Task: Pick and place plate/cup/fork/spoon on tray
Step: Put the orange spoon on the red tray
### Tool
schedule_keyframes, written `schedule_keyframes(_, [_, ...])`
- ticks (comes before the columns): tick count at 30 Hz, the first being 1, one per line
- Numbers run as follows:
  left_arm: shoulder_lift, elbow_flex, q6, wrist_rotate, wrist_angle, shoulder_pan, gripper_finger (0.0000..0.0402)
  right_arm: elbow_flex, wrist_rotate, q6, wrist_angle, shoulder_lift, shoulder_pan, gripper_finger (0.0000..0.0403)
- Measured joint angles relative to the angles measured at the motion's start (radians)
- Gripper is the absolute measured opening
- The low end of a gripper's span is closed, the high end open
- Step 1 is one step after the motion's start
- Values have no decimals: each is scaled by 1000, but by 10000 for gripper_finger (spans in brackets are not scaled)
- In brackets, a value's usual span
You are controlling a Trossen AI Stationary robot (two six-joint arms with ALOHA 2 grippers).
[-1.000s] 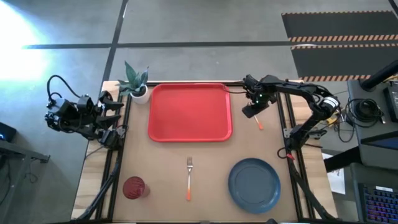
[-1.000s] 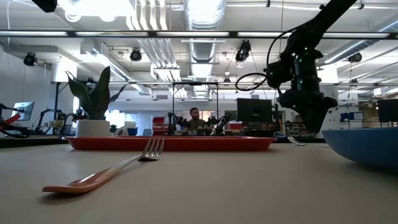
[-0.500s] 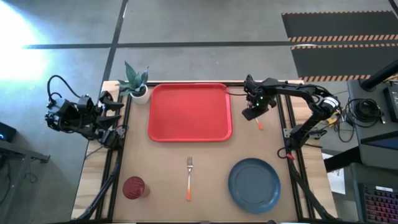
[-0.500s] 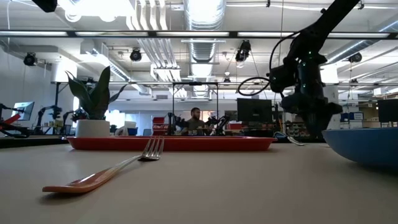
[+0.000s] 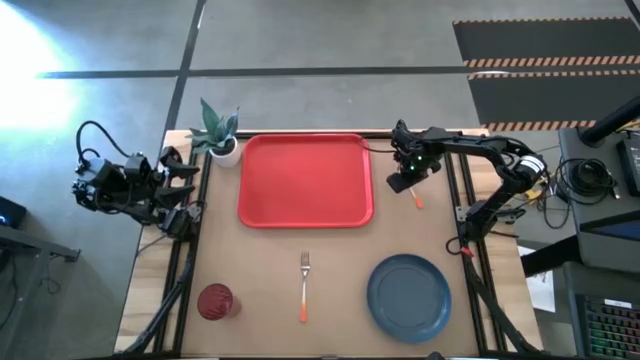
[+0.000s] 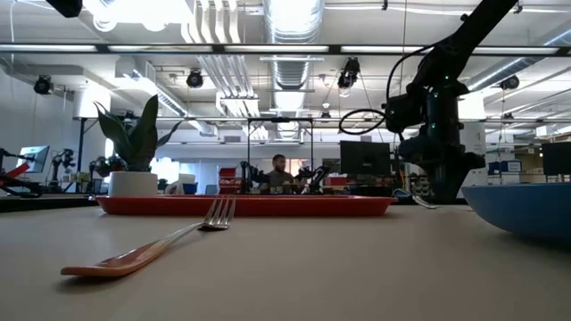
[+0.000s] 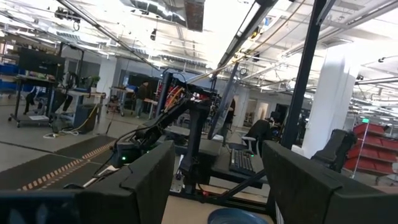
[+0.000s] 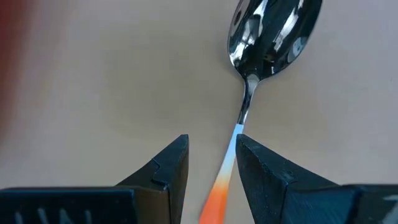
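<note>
Since a second ago the right gripper (image 5: 403,181) has crept a touch left and settled low over the spoon (image 5: 416,198), just right of the tray (image 5: 305,181); nothing else on the table has shifted.

From above, the left gripper (image 5: 178,185) waits off the table's left edge. The cup (image 5: 215,301) sits near-left, the fork (image 5: 304,285) near-centre, the plate (image 5: 408,295) near-right, all well apart from the tray, which is bare. A potted plant (image 5: 221,137) stands at the tray's far-left corner, clear of any path.

At table height, the right gripper (image 6: 437,183) hangs down to the tabletop beyond the plate (image 6: 526,212), right of the tray (image 6: 245,206). The fork (image 6: 152,247) lies in the foreground. A person sits in the room behind.

The left wrist view shows its fingers (image 7: 149,180) spread, holding nothing.

The right wrist view has the fingers (image 8: 165,168) apart, nothing pinched yet; the spoon (image 8: 267,43) handle runs against the inner edge of one finger. I judge the grasp needs a small sideways shift to centre the thin handle before closing, since it lies flat and could slip out.
</note>
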State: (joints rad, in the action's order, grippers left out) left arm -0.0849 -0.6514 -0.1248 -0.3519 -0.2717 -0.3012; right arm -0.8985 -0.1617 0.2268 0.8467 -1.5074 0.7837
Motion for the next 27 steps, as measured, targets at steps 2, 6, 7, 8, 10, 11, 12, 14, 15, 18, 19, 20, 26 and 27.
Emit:
schedule_keyframes(2, [0, 0, 0, 3, 0, 0, 225, 3, 4, 0, 0, 0, 0, 123])
schedule_keyframes(6, [0, 0, 0, 4, 0, 0, 225, 11, 4, 0, -2, 0, 0, 123])
schedule_keyframes(7, [0, 0, 0, 4, 0, 0, 225, 15, 4, 2, -7, 0, 0, 123])
schedule_keyframes(8, [0, 0, 0, 5, 0, 0, 225, 19, 4, 8, -12, 0, 0, 123])
schedule_keyframes(10, [0, 1, 0, 6, 0, 0, 225, 28, 4, 8, -23, 0, 0, 123])
schedule_keyframes(11, [0, 1, 0, 6, 0, 0, 225, 32, 4, 8, -26, 0, 0, 123])
schedule_keyframes(12, [0, 1, 0, 6, 0, 0, 225, 36, 4, 8, -27, 0, 0, 123])
schedule_keyframes(14, [0, 1, 0, 6, 0, 0, 225, 41, 4, 8, -27, 0, 0, 123])
schedule_keyframes(15, [0, 1, 0, 7, 0, 0, 225, 43, 4, 8, -27, 0, 0, 123])
schedule_keyframes(18, [0, 2, 0, 7, 0, 0, 225, 46, 4, 7, -38, 0, 0, 123])
schedule_keyframes(19, [0, 2, 0, 7, 0, 0, 225, 46, 4, 8, -47, 0, 0, 123])
schedule_keyframes(20, [0, 2, -1, 7, 0, 0, 225, 46, 4, 8, -55, 0, 0, 123])
schedule_keyframes(26, [0, 2, -1, 8, 1, 0, 225, 48, 4, 8, -68, 0, 1, 123])
schedule_keyframes(27, [0, 2, -1, 8, 0, 0, 225, 50, 4, 8, -69, 0, 1, 123])
